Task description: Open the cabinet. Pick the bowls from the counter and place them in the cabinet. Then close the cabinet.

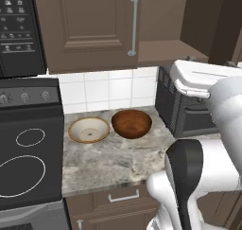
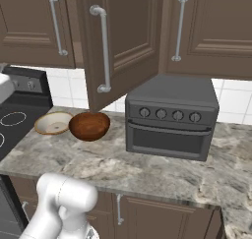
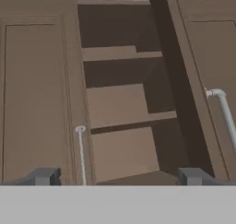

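The cabinet (image 1: 90,25) hangs above the counter (image 1: 108,163). Its left door is shut. Its right door (image 2: 120,41) stands swung out, baring the shelves (image 3: 122,108). Two bowls sit side by side near the tiled wall: the shallow tan-rimmed one with a cream inside (image 1: 89,129) (image 2: 53,123), and the deeper reddish-brown one (image 1: 132,123) (image 2: 89,125) to its right. My gripper (image 3: 120,177) is raised well above the bowls and faces the opened half of the cabinet. It is open, with nothing between its fingertips (image 3: 46,176).
A black toaster oven (image 2: 172,117) stands on the counter just right of the bowls, under the open door. A black stovetop (image 1: 28,153) borders the counter on the left. A drawer (image 1: 123,196) lies under the counter's front edge. A further wall cabinet (image 2: 211,26) hangs at the right.
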